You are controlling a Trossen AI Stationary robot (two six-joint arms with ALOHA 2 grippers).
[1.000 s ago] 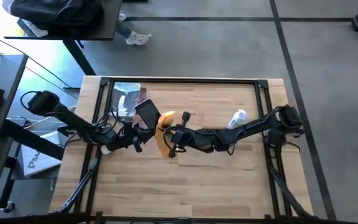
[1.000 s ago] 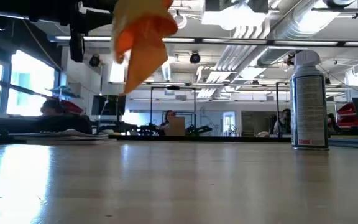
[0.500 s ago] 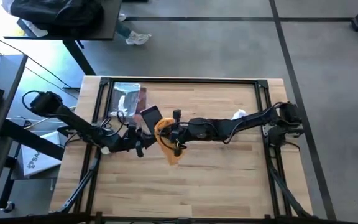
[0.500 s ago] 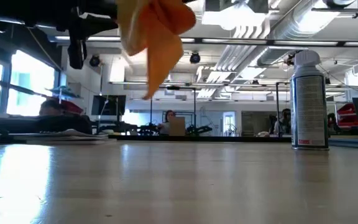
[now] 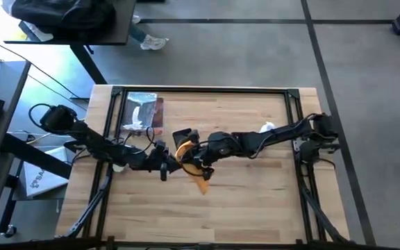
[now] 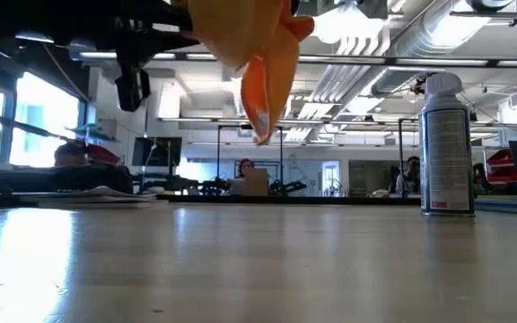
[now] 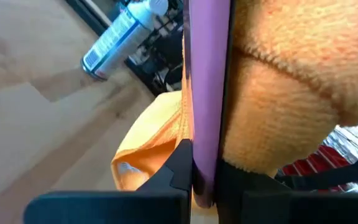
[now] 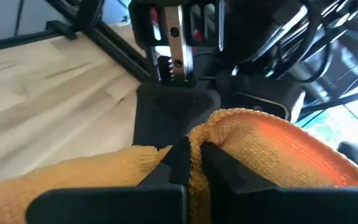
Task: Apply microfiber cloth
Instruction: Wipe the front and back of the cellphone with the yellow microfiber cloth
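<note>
from above, both arms meet near the middle of the table (image 5: 255, 201): the left gripper (image 5: 171, 161) reaches in from the left, the right gripper (image 5: 198, 158) from the right, with the microfiber cloth (image 5: 193, 167) bunched between them and one orange corner trailing toward the front edge. the phone (image 5: 185, 135) shows there only as a small dark slab just behind the cloth. the left wrist view adds what the overhead cannot: the phone (image 7: 206, 93) seen edge-on as a purplish strip clamped between that arm's fingers (image 7: 173, 171), the cloth (image 7: 291, 81) pressed flat against one face of it. the right wrist view shows its own fingers (image 8: 180, 155) pinching a folded rim of the cloth (image 8: 260, 149), the left arm's gripper body close beyond it. the level view shows the cloth (image 6: 258, 54) hanging clear of the tabletop, and the spray can (image 6: 447, 144) standing upright off to the side; overhead the can (image 5: 266, 129) is mostly hidden under the right arm

compared with half a second ago, the cloth and both grippers sit further toward the table's front and right, and the hanging corner has swung across the level view

the silvery packet (image 5: 141, 114) lies at the back left, well apart. the cloth's upper part is cut off in the level view, and the phone's screen cannot be made out anywhere
</note>
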